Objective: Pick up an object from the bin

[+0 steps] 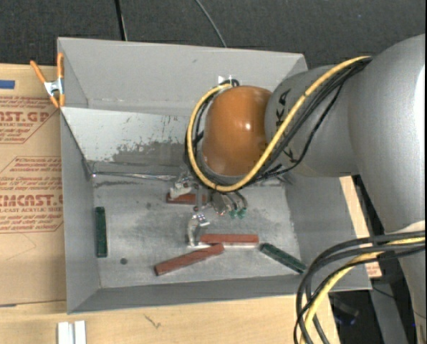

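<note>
A flat red-brown bar (231, 240) lies mid-floor in the scuffed grey metal bin (127, 127), its left end just under the gripper (197, 229); whether the gripper is loose or clenched I cannot tell. A second red-brown bar (188, 261) lies tilted just in front. One dark green bar (283, 257) lies near the front right corner, another green bar (100, 231) by the left wall.

Matt grey sheet metal for the bin (127, 70), scuffed pale across its floor. Glossy, smooth shell for the orange wrist cover (235, 131). Matt finish on reddish-brown bars (188, 261) and dark green bars (100, 231).
</note>
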`<state>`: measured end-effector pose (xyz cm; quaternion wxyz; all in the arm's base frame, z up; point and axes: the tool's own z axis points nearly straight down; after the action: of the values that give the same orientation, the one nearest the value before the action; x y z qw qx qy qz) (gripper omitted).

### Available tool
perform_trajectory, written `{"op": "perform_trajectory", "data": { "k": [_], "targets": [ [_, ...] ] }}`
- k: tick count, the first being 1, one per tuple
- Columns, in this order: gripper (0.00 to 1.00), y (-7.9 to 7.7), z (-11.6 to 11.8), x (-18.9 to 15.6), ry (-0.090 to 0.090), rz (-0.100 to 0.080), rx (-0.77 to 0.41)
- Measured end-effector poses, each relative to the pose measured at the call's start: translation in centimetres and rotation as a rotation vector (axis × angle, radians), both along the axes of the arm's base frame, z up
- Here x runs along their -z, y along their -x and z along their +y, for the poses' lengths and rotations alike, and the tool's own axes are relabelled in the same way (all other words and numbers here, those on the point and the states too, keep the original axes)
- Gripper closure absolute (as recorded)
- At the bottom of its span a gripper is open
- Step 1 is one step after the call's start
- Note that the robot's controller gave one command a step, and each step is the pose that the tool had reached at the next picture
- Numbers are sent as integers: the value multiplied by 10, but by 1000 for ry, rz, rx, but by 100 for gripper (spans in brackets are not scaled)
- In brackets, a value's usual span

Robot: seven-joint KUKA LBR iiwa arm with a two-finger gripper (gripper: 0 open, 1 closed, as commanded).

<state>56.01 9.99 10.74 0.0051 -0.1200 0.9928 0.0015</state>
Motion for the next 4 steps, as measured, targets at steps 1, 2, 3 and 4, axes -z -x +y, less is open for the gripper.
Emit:
{"op": "perform_trajectory", "data": {
  "k": [1,2,3,4],
  "targets": [
    [0,-3,-30,15,4,12,-115],
    [0,17,-50,0,2,10,188],
    [0,40,-87,29,4,6,-116],
    [100,34,-119,31,-3,-11,3]
  ]
}}
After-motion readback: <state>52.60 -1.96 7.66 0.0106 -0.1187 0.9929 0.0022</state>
